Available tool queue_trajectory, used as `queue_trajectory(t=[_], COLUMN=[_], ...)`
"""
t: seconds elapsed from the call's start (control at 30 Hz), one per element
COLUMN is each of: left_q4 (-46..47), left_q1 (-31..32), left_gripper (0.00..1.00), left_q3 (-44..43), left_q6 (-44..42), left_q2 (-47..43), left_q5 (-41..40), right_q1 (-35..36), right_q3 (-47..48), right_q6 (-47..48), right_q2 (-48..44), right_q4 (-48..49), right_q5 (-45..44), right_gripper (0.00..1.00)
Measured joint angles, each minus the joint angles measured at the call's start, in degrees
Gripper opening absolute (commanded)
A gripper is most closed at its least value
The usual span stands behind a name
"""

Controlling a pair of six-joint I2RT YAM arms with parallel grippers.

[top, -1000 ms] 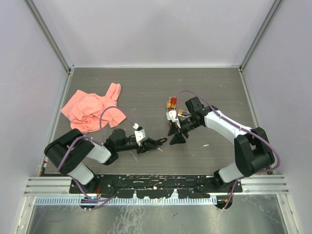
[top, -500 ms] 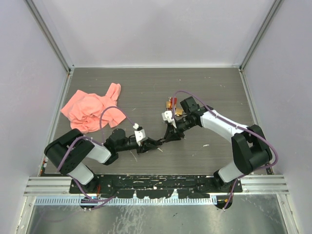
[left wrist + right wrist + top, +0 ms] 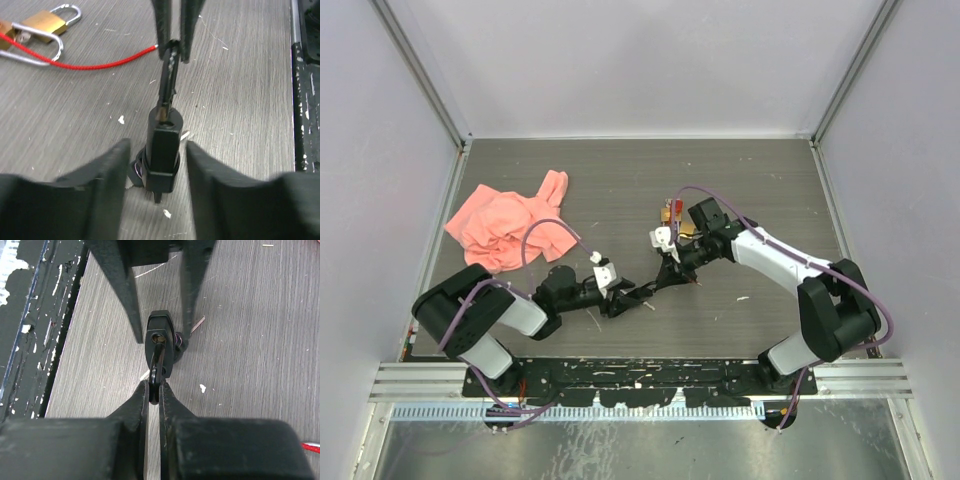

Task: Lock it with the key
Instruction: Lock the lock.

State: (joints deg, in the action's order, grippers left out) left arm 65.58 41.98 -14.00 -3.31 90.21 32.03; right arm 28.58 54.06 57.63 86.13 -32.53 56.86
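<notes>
A small black lock (image 3: 162, 150) is held up off the table with a dark key (image 3: 170, 75) standing in its keyhole. My left gripper (image 3: 158, 146) straddles the lock body, open, with a gap showing on each side. My right gripper (image 3: 154, 389) is shut on the head of the key (image 3: 157, 360), just in front of the lock's face (image 3: 161, 332). In the top view the two grippers meet tip to tip at the table's middle, left gripper (image 3: 632, 293) and right gripper (image 3: 663, 281). The lock is mostly hidden there.
Two brass padlocks (image 3: 45, 22) on a red cord (image 3: 100, 64) lie just beyond the right gripper, also seen from above as brass padlocks (image 3: 672, 211). A pink cloth (image 3: 510, 225) is crumpled at the left. The metal rail (image 3: 640, 375) runs along the near edge.
My right gripper has moved a little left and shut on the key. The left gripper's jaws have parted a little, letting go of the lock body.
</notes>
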Motion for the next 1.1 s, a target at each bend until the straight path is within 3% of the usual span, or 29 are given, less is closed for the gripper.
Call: queue_trajectory(t=[0.13,0.27,0.63,0.73,0.83,0.87,1.1], left_q4=[4.44,8.11,11.37,11.96,11.93,11.89,11.98], left_q1=[-0.11,-0.11,-0.11,-0.11,-0.11,-0.11,-0.11], left_gripper=[0.84,0.98,1.0,0.9,0.49,0.42,0.48], left_q3=[2.51,3.74,3.61,3.48,3.32,3.17,1.97], left_q6=[1.95,4.24,5.51,5.46,5.51,5.64,5.4], left_q2=[2.51,7.3,6.58,6.23,6.27,6.32,7.96], left_q5=[-2.08,-3.34,-6.36,-6.27,-5.77,-5.38,-2.99], right_q1=[0.26,0.96,2.89,3.3,4.11,4.37,5.9], right_q3=[0.0,0.0,0.02,0.24,1.27,1.68,4.37], right_q6=[-0.42,-0.39,-0.55,-0.79,-0.85,-0.87,-0.87], right_q2=[-0.7,-1.01,-1.03,-1.01,-0.92,-0.83,0.92], right_q4=[0.0,-0.02,0.11,0.22,0.04,-0.11,-0.57], right_q5=[-0.87,-1.36,-2.62,-3.04,-4.04,-4.35,-6.58], right_gripper=[0.01,0.01,0.01,0.01,0.01,0.01,0.01])
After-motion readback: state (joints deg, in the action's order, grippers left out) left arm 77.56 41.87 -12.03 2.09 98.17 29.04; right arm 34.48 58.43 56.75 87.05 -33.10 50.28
